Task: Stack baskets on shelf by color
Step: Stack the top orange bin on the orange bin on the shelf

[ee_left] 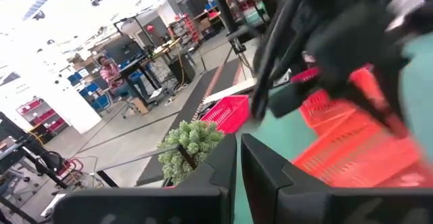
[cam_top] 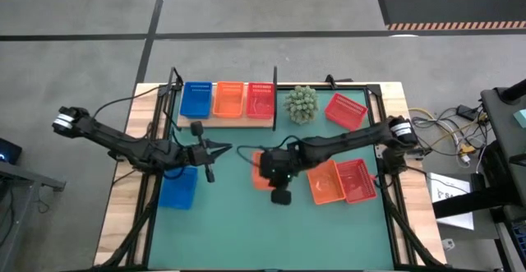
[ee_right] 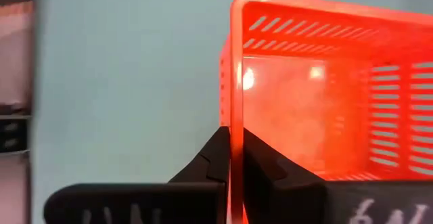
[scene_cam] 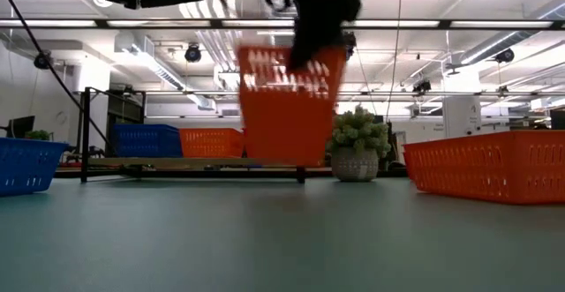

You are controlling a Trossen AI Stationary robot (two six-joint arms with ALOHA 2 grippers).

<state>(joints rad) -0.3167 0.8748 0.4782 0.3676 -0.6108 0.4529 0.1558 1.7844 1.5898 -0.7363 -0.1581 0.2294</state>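
Left pincer (cam_top: 222,148) idle mid-table, fingers together, holding nothing. Right pincer (ee_right: 230,158) clamps the wall of the orange basket (cam_top: 261,167), which hangs below it, off the table (cam_top: 246,231). Looks light, stiff, thin-walled, so a rim pinch suits. Shelf (cam_top: 226,121) lies beyond, orange slot central.

A: What is the right gripper (ee_right: 231,158) doing?
B: It is pinching a basket rim, hanging above mid-table.
A: And the left gripper (cam_top: 228,148)?
B: It is reaching toward centre, fingers nearly together.
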